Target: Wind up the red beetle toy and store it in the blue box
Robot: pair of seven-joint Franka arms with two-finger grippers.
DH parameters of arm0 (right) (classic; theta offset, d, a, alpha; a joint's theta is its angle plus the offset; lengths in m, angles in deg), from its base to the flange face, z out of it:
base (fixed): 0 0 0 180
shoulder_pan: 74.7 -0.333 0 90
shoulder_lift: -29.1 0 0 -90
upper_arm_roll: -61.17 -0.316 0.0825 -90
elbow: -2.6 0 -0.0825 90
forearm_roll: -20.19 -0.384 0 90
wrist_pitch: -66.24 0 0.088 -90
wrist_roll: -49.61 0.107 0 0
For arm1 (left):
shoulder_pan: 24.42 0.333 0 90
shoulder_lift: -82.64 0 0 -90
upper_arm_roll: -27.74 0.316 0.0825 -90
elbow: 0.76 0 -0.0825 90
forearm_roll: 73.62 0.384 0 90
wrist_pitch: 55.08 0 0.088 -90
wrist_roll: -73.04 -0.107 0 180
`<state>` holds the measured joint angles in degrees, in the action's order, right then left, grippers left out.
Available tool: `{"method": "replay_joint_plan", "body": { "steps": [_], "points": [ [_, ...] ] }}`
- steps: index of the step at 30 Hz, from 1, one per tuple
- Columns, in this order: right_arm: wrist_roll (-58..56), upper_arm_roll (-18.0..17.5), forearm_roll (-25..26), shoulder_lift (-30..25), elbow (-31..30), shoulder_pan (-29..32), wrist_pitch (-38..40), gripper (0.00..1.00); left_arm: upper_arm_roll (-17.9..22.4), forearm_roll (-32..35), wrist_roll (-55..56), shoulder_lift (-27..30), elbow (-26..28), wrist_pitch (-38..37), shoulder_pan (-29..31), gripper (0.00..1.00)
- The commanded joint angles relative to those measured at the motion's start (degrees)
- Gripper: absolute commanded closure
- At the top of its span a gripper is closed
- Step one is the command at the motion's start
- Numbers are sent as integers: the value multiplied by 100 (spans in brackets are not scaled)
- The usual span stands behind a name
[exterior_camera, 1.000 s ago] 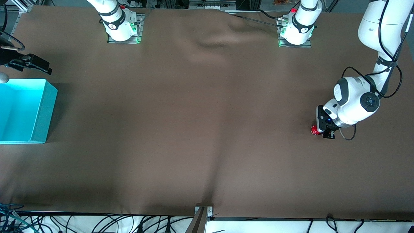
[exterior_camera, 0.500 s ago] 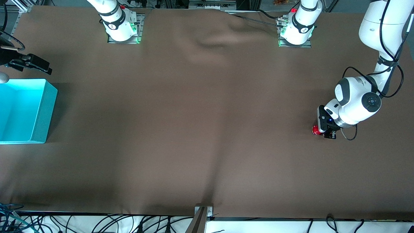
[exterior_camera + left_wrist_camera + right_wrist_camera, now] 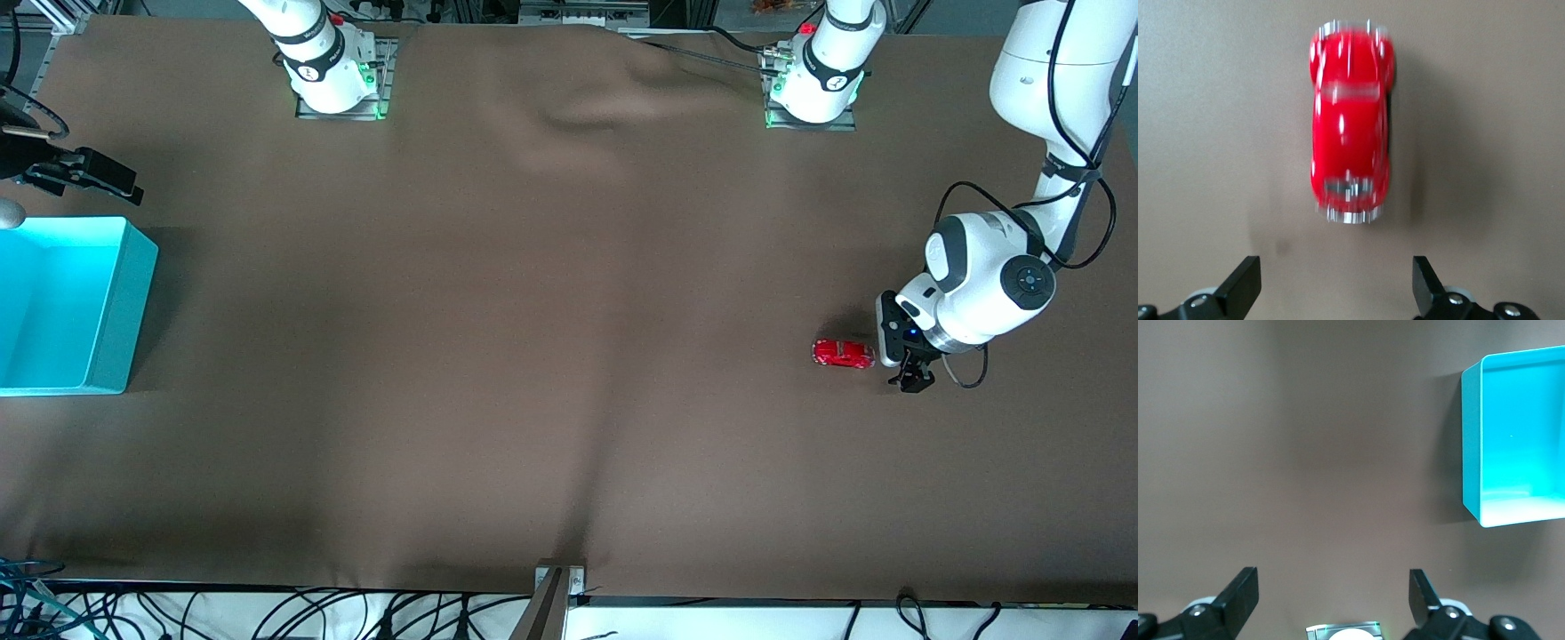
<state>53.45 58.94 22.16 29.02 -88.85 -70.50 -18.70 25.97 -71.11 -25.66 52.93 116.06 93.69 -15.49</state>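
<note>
toy: red beetle toy (image 3: 843,354) – glossy red, rounded shell, dark windows, chrome-looking ends; blurred in the left wrist view (image 3: 1350,127).
toy position: on the cloth at the left arm's end of the table, on its wheels, free of any grip.
left gripper (image 3: 909,378): low, beside the toy, jaws spread wide, nothing between them; toy sits just clear of the fingertips (image 3: 1245,283), lined up with the gap.
right gripper (image 3: 84,174): jaws spread, empty, hanging over the cloth at the right arm's end of the table, just beside the box – arm waits.
box: blue box (image 3: 111,298) – cyan, open top, smooth walls, interior looks bare; well apart from the toy.
surface: brown cloth (image 3: 533,311) over the whole table, a few soft wrinkles near the middle and toward the bases.
room: cables (image 3: 267,613) bunched along the table edge nearest the front camera; green lights at both arm bases.
</note>
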Motion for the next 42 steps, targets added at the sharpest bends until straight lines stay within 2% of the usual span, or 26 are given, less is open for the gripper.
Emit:
{"method": "replay_joint_plan", "body": {
  "steps": [1, 35, 42],
  "points": [
    [-7, 13, -57, -44, 4, 2, 57, 0, -7, 101, -62, 71, -37, -173, 38, 0],
    [-51, 30, -66, -79, 4, 19, 83, 0, -7, 74, -115, 141, -46, -234, 82, 0],
    [-60, 39, -57, -79, 13, 28, 74, 0, -25, 74, -79, 448, -46, -348, 3, 0]
  ]
}}
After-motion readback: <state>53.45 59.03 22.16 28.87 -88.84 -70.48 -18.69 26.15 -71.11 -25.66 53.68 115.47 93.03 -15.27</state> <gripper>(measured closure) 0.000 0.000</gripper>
